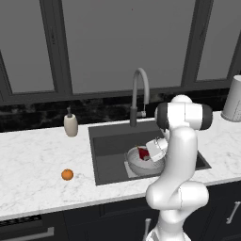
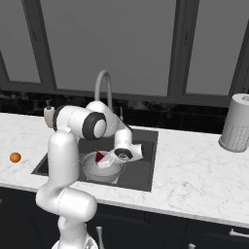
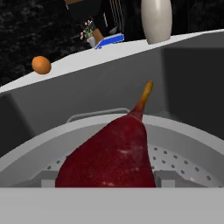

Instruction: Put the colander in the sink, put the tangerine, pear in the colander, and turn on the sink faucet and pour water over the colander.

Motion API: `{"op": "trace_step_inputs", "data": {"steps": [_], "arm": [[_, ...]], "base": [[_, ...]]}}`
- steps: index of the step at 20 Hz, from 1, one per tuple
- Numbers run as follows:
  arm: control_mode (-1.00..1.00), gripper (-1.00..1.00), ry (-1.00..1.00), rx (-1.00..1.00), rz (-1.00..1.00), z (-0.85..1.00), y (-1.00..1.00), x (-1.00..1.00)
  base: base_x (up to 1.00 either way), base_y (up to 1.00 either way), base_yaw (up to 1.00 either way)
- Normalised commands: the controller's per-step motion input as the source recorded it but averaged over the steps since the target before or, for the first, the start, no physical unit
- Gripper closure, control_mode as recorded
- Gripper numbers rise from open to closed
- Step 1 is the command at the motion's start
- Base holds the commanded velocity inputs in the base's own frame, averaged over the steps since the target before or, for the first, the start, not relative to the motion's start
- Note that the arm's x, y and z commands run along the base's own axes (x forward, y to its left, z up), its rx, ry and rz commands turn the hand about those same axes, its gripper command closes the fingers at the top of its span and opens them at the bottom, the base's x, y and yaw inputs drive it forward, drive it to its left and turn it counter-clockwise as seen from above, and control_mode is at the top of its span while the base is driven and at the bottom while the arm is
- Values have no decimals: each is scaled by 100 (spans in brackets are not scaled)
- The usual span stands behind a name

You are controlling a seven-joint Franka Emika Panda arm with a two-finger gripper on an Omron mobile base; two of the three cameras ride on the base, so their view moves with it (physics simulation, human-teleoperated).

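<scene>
Pear (image 3: pixel 114 162) over colander (image 3: pixel 183 148), tangerine (image 1: pixel 67 174) apart

Big dark-framed windows (image 1: pixel 122 42) w/ grey panes across the back wall. Black marbled backsplash (image 1: pixel 33 115) below. White marble counter (image 1: pixel 33 160) over dark cabinets (image 2: pixel 204 233) w/ silver handles. Beige soap bottle (image 1: pixel 70 124) at counter's back edge; grey cylindrical canister (image 2: pixel 237 124) far right. Lighting even, soft.
</scene>
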Motion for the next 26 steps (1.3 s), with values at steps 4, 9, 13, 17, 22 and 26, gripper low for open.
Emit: {"op": "trace_step_inputs", "data": {"steps": [4, 9, 13, 17, 22, 26], "arm": [[-100, -100, -11, 0, 0, 0, 0, -25], [-100, -100, -18, 0, 0, 15, 0, -30], [-100, -100, -27, 0, 0, 46, 0, -38], [-100, -100, -19, 0, 0, 82, 0, -35], [-100, -100, -4, 0, 0, 100, -10, -25], [-100, -100, 0, 0, 0, 100, -21, -14]], "base": [[0, 0, 0], [0, 0, 0], [0, 0, 0], [0, 0, 0], [0, 0, 0], [0, 0, 0]]}}
